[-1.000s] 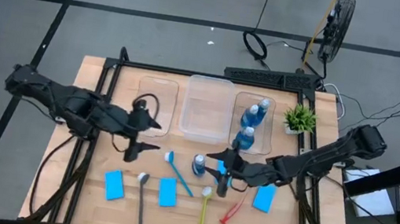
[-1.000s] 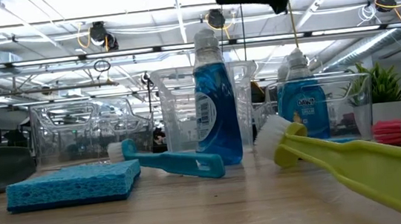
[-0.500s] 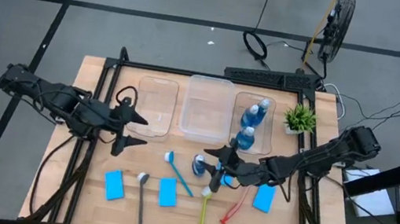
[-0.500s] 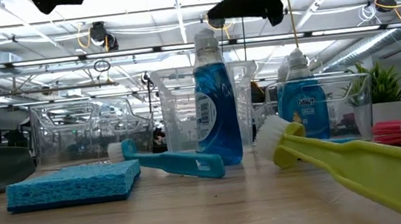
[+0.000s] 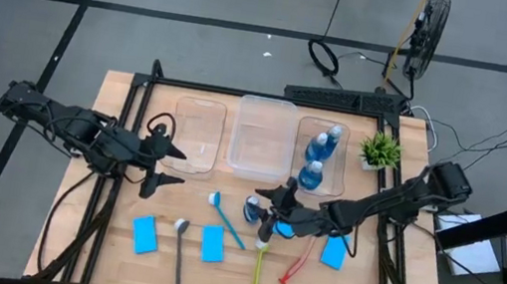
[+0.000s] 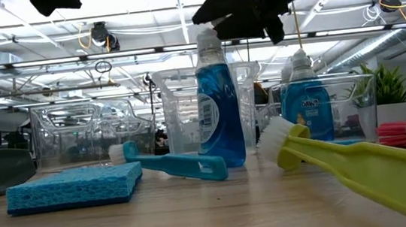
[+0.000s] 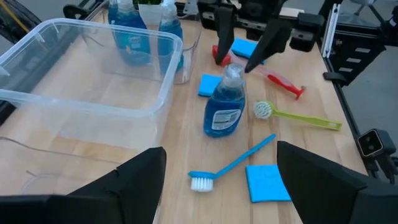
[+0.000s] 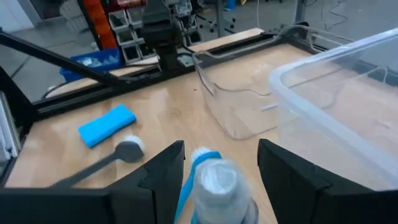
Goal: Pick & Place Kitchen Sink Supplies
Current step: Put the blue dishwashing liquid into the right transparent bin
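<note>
Seen from overhead, a wooden desk (image 5: pixel 106 251) carries kitchen sink supplies and three clear tubs set in a row toward twelve o'clock. The right hand (image 5: pixel 268 212) hangs just above a standing blue bottle (image 5: pixel 253 208) near the desk's centre, its fingers spread to either side of the pale cap without visibly touching it; the right wrist view shows that cap (image 8: pixel 214 180) between the two dark fingers (image 8: pixel 163 174). The left hand (image 5: pixel 163 157) hovers at about nine o'clock from that bottle, well apart, just beside the left tub (image 5: pixel 196 134), fingers spread and holding nothing. Three more blue bottles (image 5: pixel 318 157) stand in the right tub (image 5: pixel 343 155); the middle tub (image 5: pixel 261 135) looks empty. A blue brush (image 5: pixel 225 218) lies just at nine o'clock of the centre bottle, a yellow-green brush (image 5: pixel 257 269) at six o'clock, a red brush (image 5: pixel 296 265) toward five o'clock, and a dark brush (image 5: pixel 179 248) toward seven o'clock. Bright-blue sponges lie at the left (image 5: pixel 145 235), the middle (image 5: pixel 213 244) and the right (image 5: pixel 334 252) near the desk's six o'clock edge, and another sponge (image 7: pixel 209 86) lies beside the centre bottle. A small green plant (image 5: pixel 379 150) stands at three o'clock of the right tub.
</note>
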